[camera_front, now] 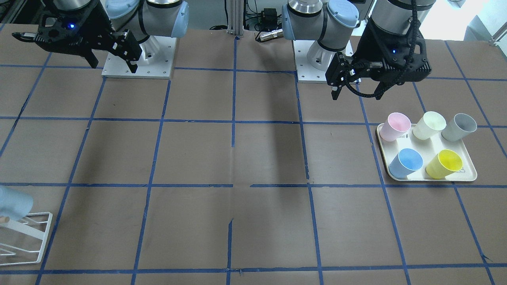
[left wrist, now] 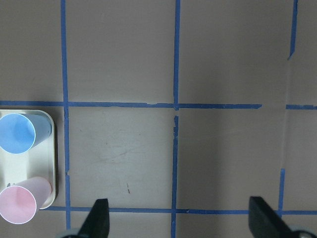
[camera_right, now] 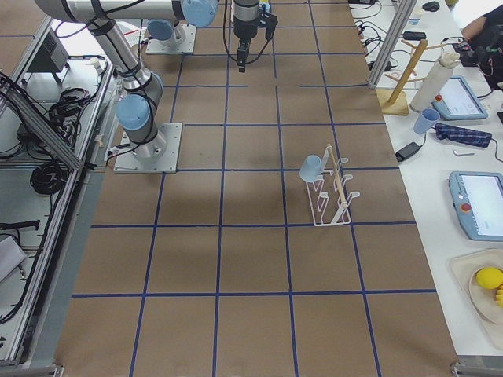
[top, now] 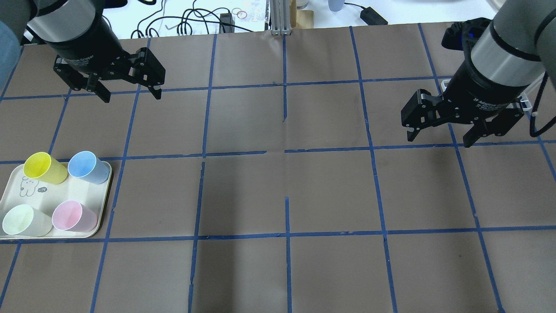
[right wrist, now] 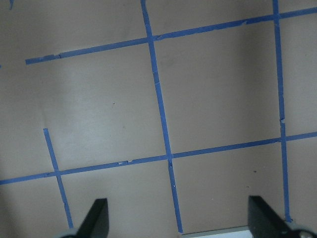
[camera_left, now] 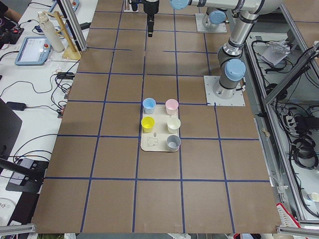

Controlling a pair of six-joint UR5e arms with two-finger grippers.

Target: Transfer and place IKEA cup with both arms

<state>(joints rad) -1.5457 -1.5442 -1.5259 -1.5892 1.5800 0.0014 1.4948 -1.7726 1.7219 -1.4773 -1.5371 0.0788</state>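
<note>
The black two-finger left gripper [top: 131, 96] and right gripper [top: 439, 140] hung wide open and empty, and a descent on the pale-blue tapered plastic cup [top: 89, 168] on the white tray on the brown taped table [top: 304, 195] was judged liable to topple the adjacent yellow plastic cup [top: 43, 168].

A blue cup [left wrist: 17, 134] and a pink cup [left wrist: 19, 206] stand on a white tray [left wrist: 53, 148]; the left gripper [left wrist: 179, 217] holds its jaws wide apart over the taped surface [left wrist: 119, 59].

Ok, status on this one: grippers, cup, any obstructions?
Left gripper open, right gripper open, both empty and raised. IKEA cup upright on the tray, untouched. Yellow cup close beside it; rack holds another blue cup.
</note>
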